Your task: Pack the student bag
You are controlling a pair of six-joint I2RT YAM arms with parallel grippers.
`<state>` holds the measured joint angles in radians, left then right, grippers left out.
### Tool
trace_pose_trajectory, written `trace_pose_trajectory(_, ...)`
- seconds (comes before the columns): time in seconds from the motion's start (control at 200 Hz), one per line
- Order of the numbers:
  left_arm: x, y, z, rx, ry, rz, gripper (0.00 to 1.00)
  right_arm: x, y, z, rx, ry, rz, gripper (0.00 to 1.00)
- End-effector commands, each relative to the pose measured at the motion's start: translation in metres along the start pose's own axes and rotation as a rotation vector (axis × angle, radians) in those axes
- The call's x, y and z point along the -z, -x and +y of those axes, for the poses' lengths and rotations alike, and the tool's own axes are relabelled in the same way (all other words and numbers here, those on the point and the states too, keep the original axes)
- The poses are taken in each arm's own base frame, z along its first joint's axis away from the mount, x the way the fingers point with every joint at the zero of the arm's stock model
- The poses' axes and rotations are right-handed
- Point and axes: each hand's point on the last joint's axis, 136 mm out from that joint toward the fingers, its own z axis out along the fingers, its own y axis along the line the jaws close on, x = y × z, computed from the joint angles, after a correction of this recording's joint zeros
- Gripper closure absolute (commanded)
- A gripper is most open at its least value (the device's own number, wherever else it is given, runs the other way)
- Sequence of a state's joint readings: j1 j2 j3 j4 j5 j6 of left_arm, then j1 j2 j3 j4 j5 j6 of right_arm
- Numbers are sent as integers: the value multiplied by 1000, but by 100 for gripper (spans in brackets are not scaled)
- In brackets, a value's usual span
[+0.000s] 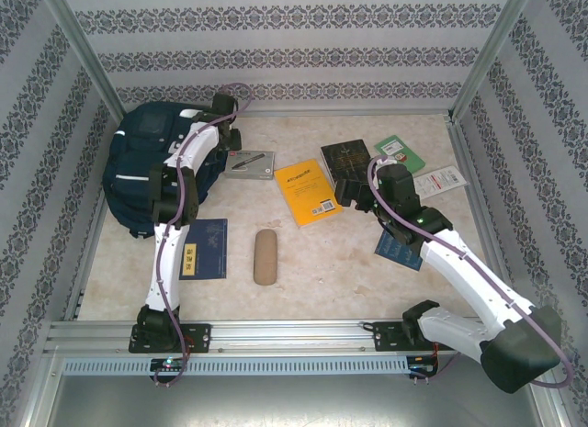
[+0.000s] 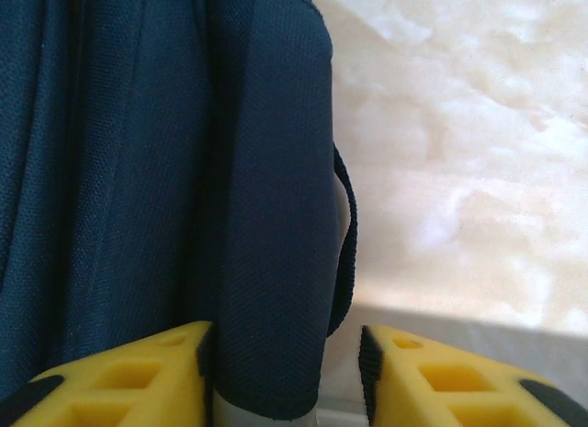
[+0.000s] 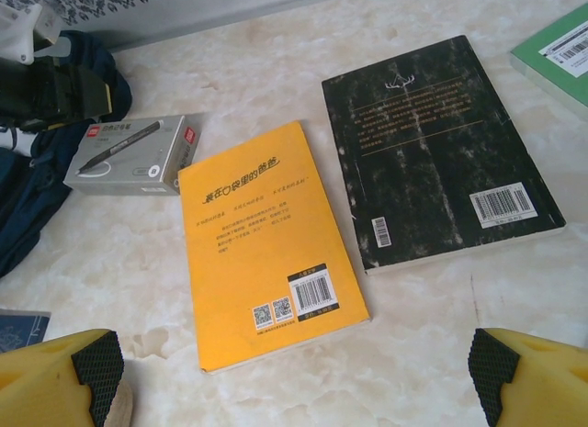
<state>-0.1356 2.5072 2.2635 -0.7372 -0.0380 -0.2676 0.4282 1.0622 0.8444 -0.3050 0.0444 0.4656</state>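
Well, left gripper astride a bag fold

Its jaws stand partly apart around the navy fabric, one side not touching. The bag lies at the far left of the table. The right gripper hangs wide open by a yellow book, with a black book just beside it.

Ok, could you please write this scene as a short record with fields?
bag: student bag, at the far left of the table
left gripper: open, jaws around a fold of the student bag
right gripper: open, empty, near the yellow book and the black book
also on table: pen box, blue book, tan pouch
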Motion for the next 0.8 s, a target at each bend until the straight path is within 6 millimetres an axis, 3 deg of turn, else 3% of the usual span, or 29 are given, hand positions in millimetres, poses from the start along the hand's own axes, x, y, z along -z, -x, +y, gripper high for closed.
trace_pose_trajectory(0.0,-5,-15,6,-18,34,65,63,1,7,2,14,-10,-15,2)
trace_pose_trajectory(0.155,-1,-21,-6,-72,23,80,100,-2,4,4,9,-1,-8,2)
trace_pose_trajectory(0.46,42,-16,-70,-209,-71,-2,100,-8,-2,10,-6,18,11,2)
trace_pose_trajectory(0.674,70,-29,-118,-283,-179,-18,100,-10,-5,13,-1,16,14,2)
trace_pose_trajectory(0.794,88,-32,-132,-322,-182,-47,100,-12,-6,15,-3,20,20,2)
